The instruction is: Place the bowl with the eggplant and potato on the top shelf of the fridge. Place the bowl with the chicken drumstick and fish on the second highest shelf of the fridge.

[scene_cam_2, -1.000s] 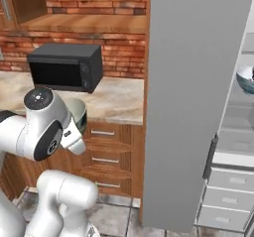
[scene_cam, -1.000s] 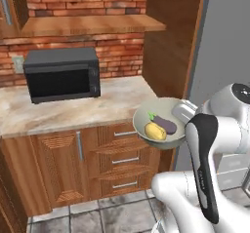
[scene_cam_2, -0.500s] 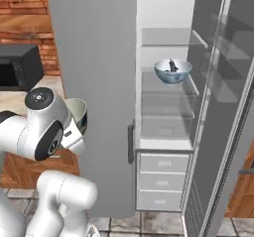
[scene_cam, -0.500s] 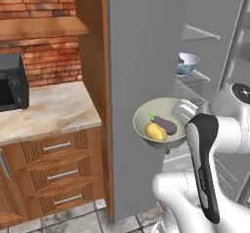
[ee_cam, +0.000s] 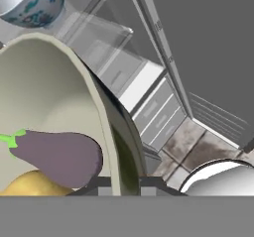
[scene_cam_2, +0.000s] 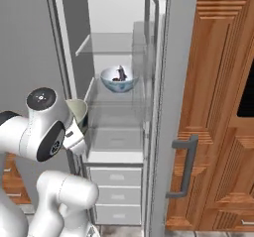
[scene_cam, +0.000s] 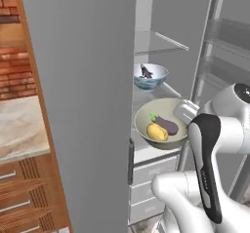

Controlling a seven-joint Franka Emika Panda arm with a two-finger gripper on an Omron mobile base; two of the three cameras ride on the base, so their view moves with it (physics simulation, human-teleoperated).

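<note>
My gripper (scene_cam: 184,114) is shut on the right rim of the olive-grey bowl (scene_cam: 144,128), held level in front of the open fridge (scene_cam: 88,81). In it lie the purple eggplant (scene_cam: 167,125) and the yellow potato (scene_cam: 156,132). The hand view shows the bowl's rim (ee_cam: 101,112) running down into the gripper (ee_cam: 119,183), with the eggplant (ee_cam: 59,154) and potato (ee_cam: 30,184) close by. The pale blue bowl (scene_cam: 150,77) with dark food pieces stands on the second highest shelf. Above it the top shelf (scene_cam: 158,44) is bare. From the right, the olive-grey bowl (scene_cam_2: 79,114) peeks past my arm.
The fridge's open door (scene_cam_2: 155,82) stands edge-on to the right of the shelves. A wooden cabinet (scene_cam_2: 218,107) is beyond it. White drawers (scene_cam_2: 116,191) fill the fridge's bottom. A stone counter (scene_cam: 19,129) with wooden drawers lies left of the fridge.
Both base views have swept right, from the counter and microwave to the open fridge, so the base has moved. The olive-grey bowl stays in the shut gripper.
</note>
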